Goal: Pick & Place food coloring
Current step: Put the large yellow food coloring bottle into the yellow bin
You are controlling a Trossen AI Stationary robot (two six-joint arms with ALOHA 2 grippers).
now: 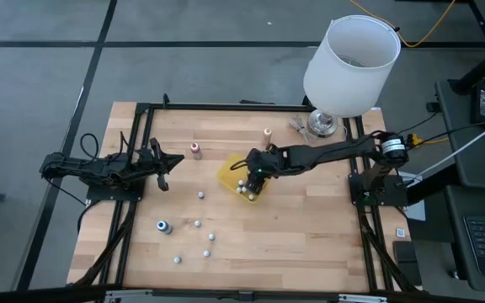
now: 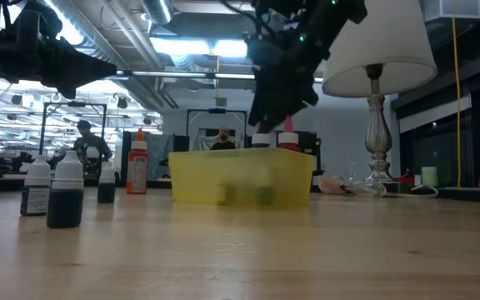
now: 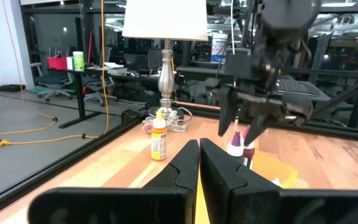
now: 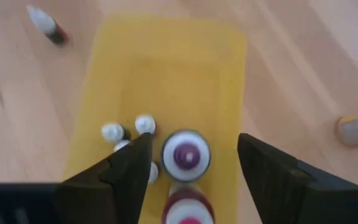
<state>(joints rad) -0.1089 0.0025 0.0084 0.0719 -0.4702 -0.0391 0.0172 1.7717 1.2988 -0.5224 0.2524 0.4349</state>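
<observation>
Small dropper bottle with a purple-red cap (image 4: 186, 155) stands upright in the shallow yellow plastic tray (image 1: 228, 174), directly under my right gripper (image 4: 190, 163). Long axis vertical, so in the right wrist view I'm looking straight down on the cap. It sits between the two dark fingers with a gap on each side: jaws spread, nothing clamped. A second bottle with a pink-red cap (image 4: 183, 212) is just beside it, nearer the wrist. A few white-capped bottles (image 4: 129, 130) are clustered in the same tray beside one finger (image 4: 127, 168).

In the high view the right gripper (image 1: 255, 175) hangs over the tray's 4 o'clock corner, near table centre. The low view shows two caps poking above the tray rim under the gripper.

My read: this bottle is placed, or about to be; the next move is a straight vertical lift so the fingers clear the cap without tipping it.

Still loose on the wooden table (image 1: 310, 244): a red-capped bottle (image 1: 195, 151) at 10 o'clock from the tray, an orange-capped one (image 1: 267, 134) at 1 o'clock, a blue-capped one (image 1: 162, 225) and several whitish ones (image 1: 199, 224) at 7–8 o'clock.

Left gripper (image 1: 165, 162) waits at 9 o'clock, fingers pressed together, empty. It's nearer the red and blue ones; the right arm is nearer the orange.
</observation>
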